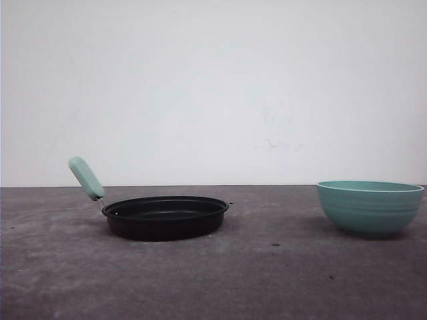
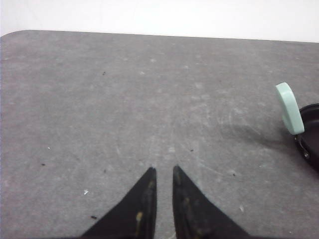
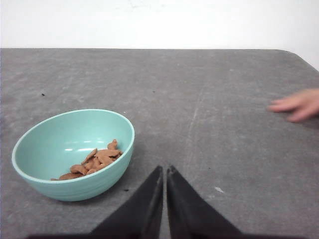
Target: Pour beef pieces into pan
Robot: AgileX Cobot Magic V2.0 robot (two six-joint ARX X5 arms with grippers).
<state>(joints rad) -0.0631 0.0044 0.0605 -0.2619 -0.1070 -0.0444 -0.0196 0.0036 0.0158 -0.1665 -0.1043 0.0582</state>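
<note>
The beef pieces (image 3: 94, 160), a small heap of irregular orange-brown chunks, lay in the bottom of the deep teal smooth-sided bowl (image 3: 50, 149) in your right wrist view, bunched toward one side of its floor. In your front view that bowl (image 1: 370, 208) stood upright on the grey, scuffed worktop (image 1: 267, 280) at the right, and from that low angle its contents were hidden behind the rim. The shallow round black frying pan (image 1: 165, 218) sat flat on the worktop to the left of centre, well apart from the bowl, with its short pale mint-green handle (image 1: 86, 178) angled up and away to the left. No chunks showed over its rim from there.

Your right tool (image 3: 165, 172) hung over bare worktop just beside the bowl, not touching it, its two black fingers (image 3: 149, 199) drawn nearly together with only a thin slit between the tips and nothing gripped. Off at the edge of that view a blurred human hand (image 3: 298, 104) rested on or just above the worktop, well away from the bowl.

Your left tool (image 2: 163, 172) was likewise over empty worktop, fingers (image 2: 139, 209) a narrow gap apart and holding nothing. In that view the mint-green handle (image 2: 289, 108) and a sliver of the pan's black rim (image 2: 310, 134) sat at the frame's border, clear of the tool.
</note>
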